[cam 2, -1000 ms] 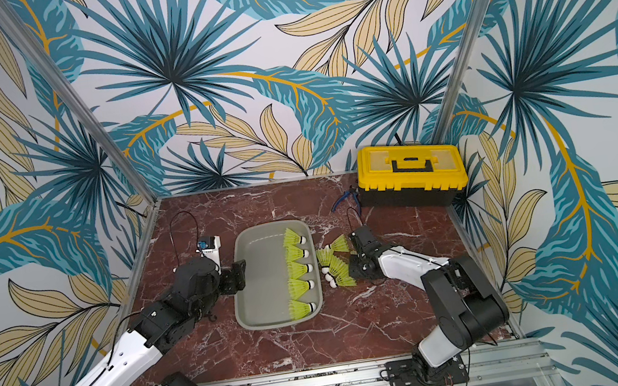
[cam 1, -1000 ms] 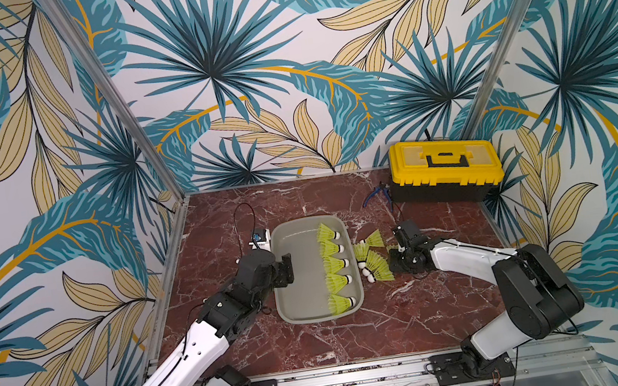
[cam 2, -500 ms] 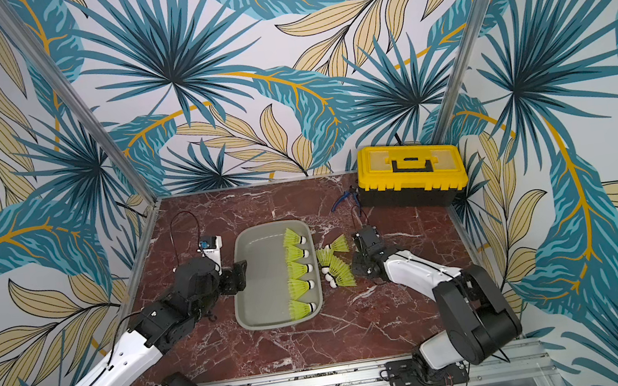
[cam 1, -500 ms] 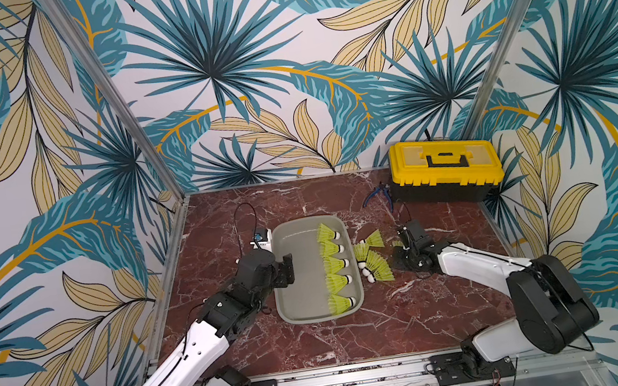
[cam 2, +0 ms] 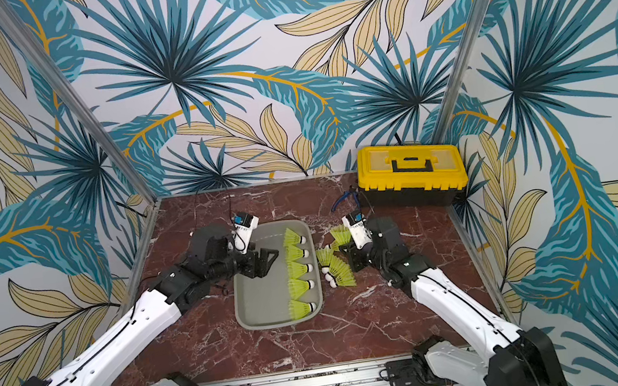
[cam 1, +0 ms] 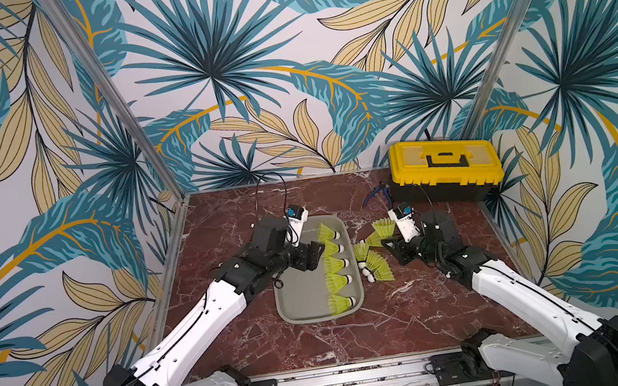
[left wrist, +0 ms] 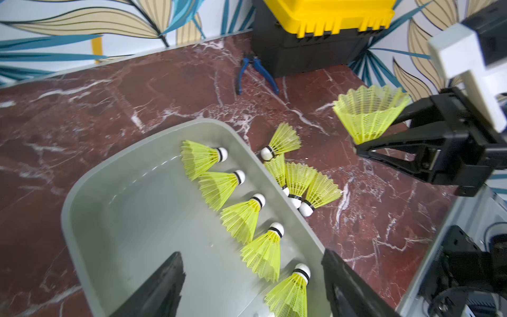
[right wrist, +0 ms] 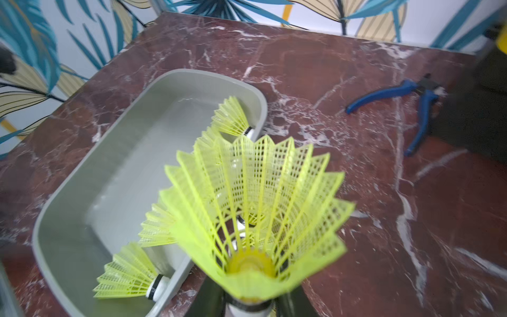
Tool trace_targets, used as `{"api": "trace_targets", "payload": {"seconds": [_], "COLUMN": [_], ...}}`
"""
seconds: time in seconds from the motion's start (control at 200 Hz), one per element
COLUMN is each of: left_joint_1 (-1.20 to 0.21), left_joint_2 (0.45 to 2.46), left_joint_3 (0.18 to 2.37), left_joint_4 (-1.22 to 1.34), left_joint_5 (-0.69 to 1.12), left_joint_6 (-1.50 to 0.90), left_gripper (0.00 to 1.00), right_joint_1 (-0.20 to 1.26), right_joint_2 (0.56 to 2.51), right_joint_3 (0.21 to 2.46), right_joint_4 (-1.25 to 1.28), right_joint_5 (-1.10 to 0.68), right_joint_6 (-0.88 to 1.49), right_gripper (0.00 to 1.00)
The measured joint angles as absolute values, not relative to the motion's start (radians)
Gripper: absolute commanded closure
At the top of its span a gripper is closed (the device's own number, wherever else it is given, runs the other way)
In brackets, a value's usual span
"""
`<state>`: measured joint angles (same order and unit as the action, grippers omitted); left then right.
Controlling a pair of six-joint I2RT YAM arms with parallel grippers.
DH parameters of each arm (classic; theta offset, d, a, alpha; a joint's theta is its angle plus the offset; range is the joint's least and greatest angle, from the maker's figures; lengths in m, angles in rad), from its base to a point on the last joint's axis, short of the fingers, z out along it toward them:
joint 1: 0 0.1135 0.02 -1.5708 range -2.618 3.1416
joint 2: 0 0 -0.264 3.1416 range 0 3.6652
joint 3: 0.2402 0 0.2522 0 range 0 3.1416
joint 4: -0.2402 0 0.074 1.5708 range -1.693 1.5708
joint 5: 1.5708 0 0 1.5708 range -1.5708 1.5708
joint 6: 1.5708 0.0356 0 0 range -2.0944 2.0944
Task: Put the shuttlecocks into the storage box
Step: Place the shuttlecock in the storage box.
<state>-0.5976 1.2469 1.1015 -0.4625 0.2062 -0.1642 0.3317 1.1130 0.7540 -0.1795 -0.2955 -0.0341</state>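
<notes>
Where the storage box (cam 1: 302, 305) lies near table (cam 1: 360, 334) centre, five shuttlecocks (cam 1: 334, 265) are recorded inside. They are set in one row along its 3 o'clock wall, long axes running 9 to 3, white tips at 3 o'clock. Four loose shuttlecocks (cam 1: 376, 268) are noted on the table just beside the box at 3 o'clock, tips toward about 8 o'clock. One held shuttlecock (left wrist: 369, 115) is gripped at its tip end by the right tool (right wrist: 249, 302), roughly upright, skirt up; its tip is largely hidden between the fingers. The left tool (cam 1: 315, 254) stands wide apart, nothing gripped, over the box's 12 o'clock half. In the right wrist view the row's middle is blocked by the held skirt.
</notes>
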Motion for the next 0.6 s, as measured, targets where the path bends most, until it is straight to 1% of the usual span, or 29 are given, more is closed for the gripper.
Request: {"api": "trace_targets", "payload": {"seconds": [0.275,0.506,0.601], "left_joint_1": [-0.596,-0.596,-0.596], "left_joint_2": [1.359,1.385,1.389], "left_joint_3": [1.249,1.293,1.294], "left_joint_4": [-0.507,-0.543,-0.552], "left_joint_5": [0.394,0.498,0.526], "left_joint_6": [-0.022,0.052,0.071], "left_gripper": [0.22,0.27,0.28], "right_joint_1": [0.366,0.417,0.435], "right_joint_2": [1.237,1.322,1.343], "right_joint_3": [0.898,0.987,1.007], "right_joint_4": [-0.279,-0.371,-0.402], "right_joint_5": [-0.503,-0.586,-0.61], "right_joint_6": [-0.152,-0.221,-0.242], "right_gripper": [0.78,0.78,0.78]}}
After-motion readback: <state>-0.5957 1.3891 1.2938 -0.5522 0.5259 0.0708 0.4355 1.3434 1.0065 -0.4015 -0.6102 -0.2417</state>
